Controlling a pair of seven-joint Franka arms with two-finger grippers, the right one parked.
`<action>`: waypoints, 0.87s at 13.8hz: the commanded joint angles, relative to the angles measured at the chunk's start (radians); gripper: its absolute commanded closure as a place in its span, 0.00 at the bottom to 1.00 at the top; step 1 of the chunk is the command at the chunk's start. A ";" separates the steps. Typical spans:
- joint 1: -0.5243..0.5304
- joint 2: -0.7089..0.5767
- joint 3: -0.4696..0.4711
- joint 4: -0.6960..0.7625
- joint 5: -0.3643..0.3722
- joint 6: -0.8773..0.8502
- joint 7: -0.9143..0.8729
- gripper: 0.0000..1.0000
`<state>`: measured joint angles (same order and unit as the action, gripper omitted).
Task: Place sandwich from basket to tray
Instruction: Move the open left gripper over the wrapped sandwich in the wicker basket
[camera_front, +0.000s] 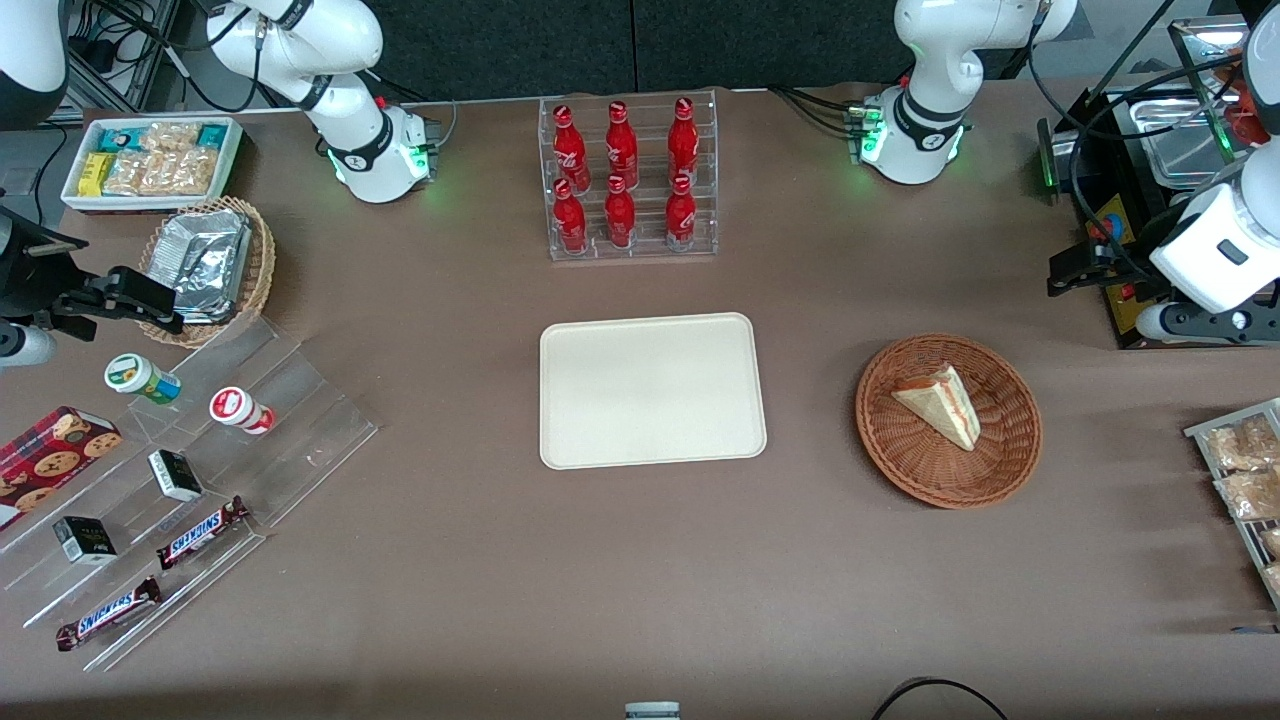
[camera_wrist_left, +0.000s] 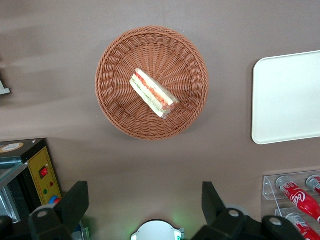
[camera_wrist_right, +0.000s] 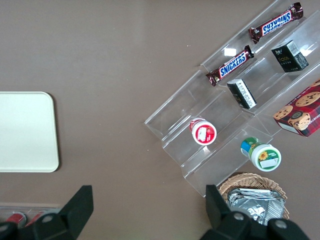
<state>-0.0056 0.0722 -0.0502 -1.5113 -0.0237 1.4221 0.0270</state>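
The small triangular sandwich (camera_wrist_left: 152, 93) of pale bread with red and green filling lay inside the round reddish-brown wicker basket (camera_wrist_left: 116, 55), well within its rim. The tool (camera_wrist_left: 145, 202) hung high above the brown worktop (camera_front: 640, 580), its two dark fingers (camera_wrist_left: 74, 202) spread wide and holding nothing. Bare worktop separated the basket from the flat cream-white rectangular tray (camera_front: 652, 390), which lay toward the parked arm's end.

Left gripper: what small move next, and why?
Probably lower the open left gripper toward the triangular pale-bread sandwich. It lies untouched in the round reddish-brown wicker basket, the gripper hangs clear above the table, and the cream-white rectangular tray holds nothing.
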 joint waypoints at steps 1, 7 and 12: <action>0.006 -0.002 0.000 0.013 0.002 -0.008 0.019 0.00; 0.007 0.011 0.001 -0.104 0.027 0.148 0.004 0.00; 0.004 0.099 0.001 -0.144 0.033 0.290 -0.240 0.00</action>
<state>-0.0024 0.1351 -0.0441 -1.6631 -0.0057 1.6788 -0.1134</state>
